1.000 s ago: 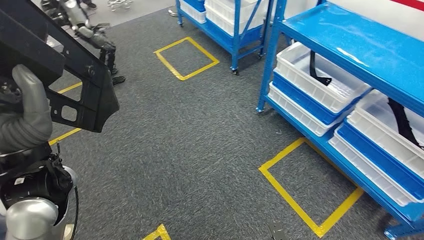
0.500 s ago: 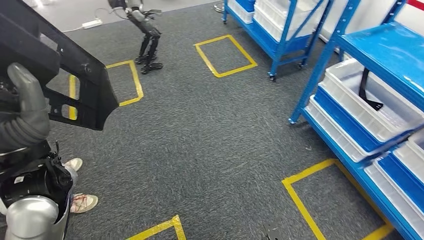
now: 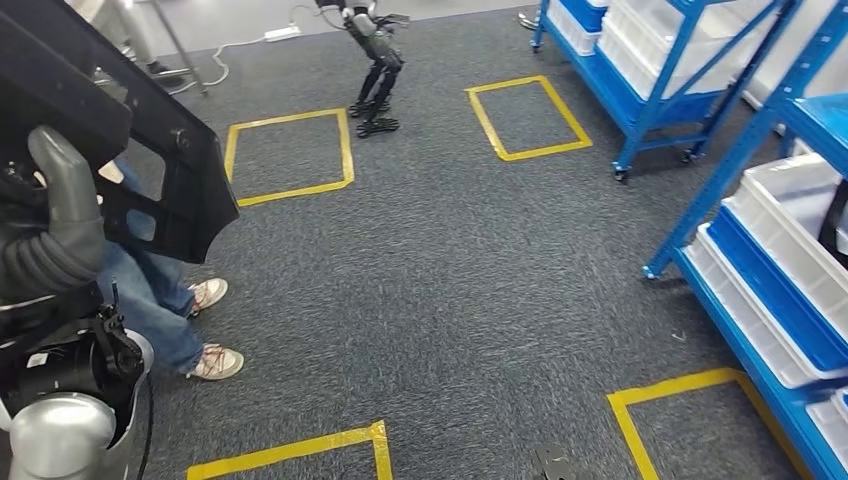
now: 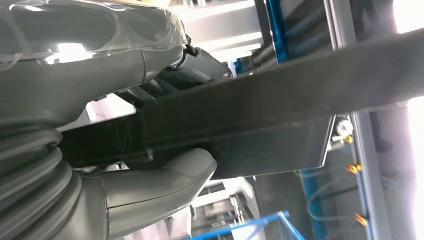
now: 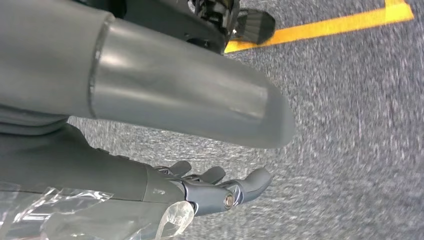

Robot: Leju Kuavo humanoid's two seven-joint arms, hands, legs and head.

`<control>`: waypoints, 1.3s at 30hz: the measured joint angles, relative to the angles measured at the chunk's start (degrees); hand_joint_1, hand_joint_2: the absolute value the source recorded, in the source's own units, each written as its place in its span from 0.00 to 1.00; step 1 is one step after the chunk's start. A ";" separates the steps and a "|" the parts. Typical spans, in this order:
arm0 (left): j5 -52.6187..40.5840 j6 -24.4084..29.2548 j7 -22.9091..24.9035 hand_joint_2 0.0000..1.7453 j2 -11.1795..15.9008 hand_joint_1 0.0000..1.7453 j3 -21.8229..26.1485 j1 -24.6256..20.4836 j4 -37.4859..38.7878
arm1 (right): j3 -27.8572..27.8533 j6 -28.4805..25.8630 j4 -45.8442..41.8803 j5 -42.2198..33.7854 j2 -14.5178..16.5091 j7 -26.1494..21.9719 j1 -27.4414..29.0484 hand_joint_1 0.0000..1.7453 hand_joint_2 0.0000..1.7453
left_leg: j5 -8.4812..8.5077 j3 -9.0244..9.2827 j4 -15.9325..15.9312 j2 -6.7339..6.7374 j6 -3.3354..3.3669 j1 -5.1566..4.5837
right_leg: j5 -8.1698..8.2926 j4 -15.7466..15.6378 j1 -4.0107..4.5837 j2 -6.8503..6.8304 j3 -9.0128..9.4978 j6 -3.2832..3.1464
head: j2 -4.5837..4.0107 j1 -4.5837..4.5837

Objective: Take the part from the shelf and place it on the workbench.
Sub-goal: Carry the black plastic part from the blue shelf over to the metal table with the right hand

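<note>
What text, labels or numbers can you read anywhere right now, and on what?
None readable in any view.
Black part in the left hand: no label shows.
White bins on the blue shelf: no labels visible.
Yellow floor squares: plain tape outlines, no numbers.
Right hand: no markings.

Head view looks forward and down from high on the body over grey carpet (image 3: 440,280); left wrist view sits close behind the left hand (image 4: 100,150); right wrist view faces the same carpet, close behind the right hand (image 5: 165,145).
</note>
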 joint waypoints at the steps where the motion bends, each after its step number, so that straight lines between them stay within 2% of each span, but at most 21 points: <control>1: 0.01 -0.01 0.01 1.00 0.00 1.00 -0.01 0.04 0.05 | 0.04 0.00 0.00 0.01 0.00 -0.01 0.01 0.00 0.00 | -0.03 -0.73 1.33 0.22 -0.09 0.09 | -0.13 0.01 0.05 -0.79 0.07 -0.02 | 0.00 0.00; 3: 0.01 -0.02 0.01 1.00 0.00 1.00 -0.02 0.03 0.10 | 0.15 0.01 0.00 0.02 0.03 -0.02 -0.03 0.00 0.00 | 2.72 1.45 -2.95 0.92 -0.01 0.14 | -0.48 0.01 0.07 -2.27 0.41 0.11 | 0.00 0.00; 5: 0.01 -0.02 0.01 1.00 0.00 1.00 -0.02 -0.09 0.11 | 0.30 0.01 0.00 0.01 0.09 -0.06 -0.09 0.00 0.00 | 5.71 5.74 -11.11 3.40 0.37 -0.32 | -0.94 -0.01 0.21 -3.49 0.92 0.48 | 0.00 0.00; 7: 0.00 -0.03 0.02 1.00 0.00 1.00 -0.01 -0.16 0.13 | 0.40 -0.15 0.00 -0.11 0.13 -0.22 -0.15 0.00 0.00 | 6.40 7.71 -14.87 4.91 1.13 -0.99 | -1.34 -0.04 0.42 -4.42 1.25 1.02 | -0.01 0.04; 9: -0.01 -0.04 0.03 1.00 0.01 1.00 0.02 -0.13 0.14 | 0.49 -0.38 0.00 -0.34 0.23 -0.44 -0.32 0.00 0.00 | 6.35 7.85 -15.14 3.82 1.98 -1.27 | -1.65 -0.14 0.49 -5.43 1.60 1.61 | -0.01 0.07; 11: -0.05 -0.03 0.02 1.00 0.00 1.00 0.03 -0.19 0.15 | 0.56 -0.54 0.00 -0.47 0.32 -0.56 -0.43 0.00 0.00 | 6.47 8.29 -15.57 2.56 2.71 -1.11 | -2.86 1.08 0.30 -4.34 1.54 2.09 | -0.01 0.09; 14: -0.15 0.03 0.01 1.00 -0.05 1.00 -0.03 -0.17 0.18 | 0.63 -0.60 0.00 -0.53 0.33 -0.63 -0.24 0.00 0.00 | 6.47 8.70 -15.82 0.78 3.66 -0.89 | -7.72 11.19 0.10 -0.44 -3.36 2.19 | 0.00 0.23; 16: -0.16 0.07 0.01 1.00 -0.07 1.00 -0.09 -0.01 0.20 | 0.66 -0.59 0.00 -0.59 0.33 -0.64 -0.02 0.00 0.00 | 6.42 8.75 -15.81 -0.82 3.80 -0.95 | -9.09 17.05 0.11 0.21 -6.88 2.23 | 0.00 0.30; 18: -0.17 0.04 0.01 1.00 -0.07 1.00 -0.11 0.05 0.20 | 0.67 -0.60 0.00 -0.62 0.33 -0.65 0.11 0.00 0.00 | 6.39 8.92 -15.75 -2.66 3.75 -0.89 | -6.06 14.23 0.02 0.57 -6.30 2.18 | 0.00 0.31; 20: -0.22 0.00 -0.01 1.00 -0.08 1.00 -0.11 0.05 0.20 | 0.68 -0.61 0.00 -0.62 0.33 -0.69 0.22 0.00 0.00 | 6.25 8.92 -15.52 -4.34 3.47 -0.82 | -1.65 6.01 -0.30 3.22 -3.01 2.08 | 0.00 0.31; 21: -0.27 0.00 -0.01 1.00 -0.08 1.00 -0.09 0.03 0.20 | 0.68 -0.60 0.00 -0.63 0.33 -0.71 0.26 0.00 0.00 | 6.21 8.76 -15.36 -5.03 3.22 -0.79 | -0.40 2.93 -0.50 4.66 -1.78 1.99 | 0.00 0.30; 23: -0.35 0.05 0.00 1.00 -0.07 1.00 -0.03 0.05 0.20 | 0.69 -0.59 0.00 -0.64 0.34 -0.75 0.15 0.00 0.00 | 6.31 8.29 -15.24 -6.33 2.57 -0.66 | -0.10 0.86 -0.48 5.88 -0.95 1.66 | -0.01 0.29; 25: -0.37 0.12 0.01 1.00 -0.04 1.00 0.06 0.18 0.20 | 0.71 -0.59 0.00 -0.64 0.45 -0.80 -0.19 0.00 0.00 | 6.36 7.93 -15.14 -7.01 1.92 -0.41 | 0.06 0.65 -0.36 4.29 -0.76 1.09 | -0.01 0.28; 27: -0.40 0.14 0.01 1.00 -0.01 1.00 0.13 0.19 0.20 | 0.67 -0.60 0.00 -0.64 0.51 -0.84 -0.32 0.00 0.00 | 4.77 6.48 -12.29 -4.44 1.27 -0.52 | 0.13 0.36 -0.44 2.60 -0.42 0.40 | -0.01 0.04; 29: -0.43 0.14 0.00 1.00 0.01 1.00 0.14 0.26 0.20 | 0.64 -0.61 0.00 -0.66 0.48 -0.87 -0.22 0.00 0.00 | 1.44 2.91 -4.96 -0.91 0.67 -0.51 | -0.06 0.28 -0.19 0.97 -0.20 -0.08 | -0.01 -0.20; 31: -0.42 0.15 0.01 1.00 0.04 1.00 0.13 0.60 0.20 | 0.64 -0.60 0.00 -0.67 0.49 -0.89 -0.12 0.00 0.00 | -0.63 -0.51 1.61 0.19 0.39 -0.31 | -0.29 0.28 0.19 -0.74 -0.08 -0.23 | 0.00 -0.22; 32: -0.40 0.15 0.01 1.00 0.06 1.00 0.13 0.73 0.20 | 0.64 -0.60 0.00 -0.66 0.50 -0.90 -0.11 0.00 0.00 | -0.27 -0.75 1.92 0.37 0.44 -0.30 | -0.42 0.29 0.32 -1.61 0.02 -0.23 | 0.00 -0.22; 34: -0.40 0.16 0.01 1.00 0.07 1.00 0.13 0.79 0.20 | 0.64 -0.59 0.00 -0.66 0.52 -0.90 -0.14 0.00 0.00 | 2.92 2.38 -4.16 1.34 0.82 -0.50 | -0.75 0.28 0.43 -3.21 0.41 -0.19 | 0.00 -0.22; 36: -0.43 0.16 0.01 1.00 0.07 1.00 0.14 0.70 0.20 | 0.65 -0.58 0.00 -0.67 0.57 -0.91 -0.19 0.00 0.00 | 5.62 6.67 -12.20 3.89 1.46 -1.17 | -1.15 0.27 0.60 -4.45 0.87 0.04 | 0.00 -0.20; 38: -0.48 0.21 0.01 1.00 0.08 1.00 0.16 0.66 0.20 | 0.67 -0.52 0.00 -0.68 0.62 -0.95 -0.23 0.00 0.00 | 6.13 8.27 -15.19 4.93 2.03 -1.81 | -1.47 0.20 0.79 -5.42 1.18 0.43 | 0.00 -0.17; 39: -0.51 0.25 0.01 1.00 0.11 1.00 0.19 0.66 0.19 | 0.68 -0.48 0.00 -0.70 0.68 -0.97 -0.31 0.00 0.00 | 6.25 8.35 -15.30 4.22 2.27 -1.96 | -1.58 0.13 0.84 -5.92 1.32 0.67 | 0.00 -0.15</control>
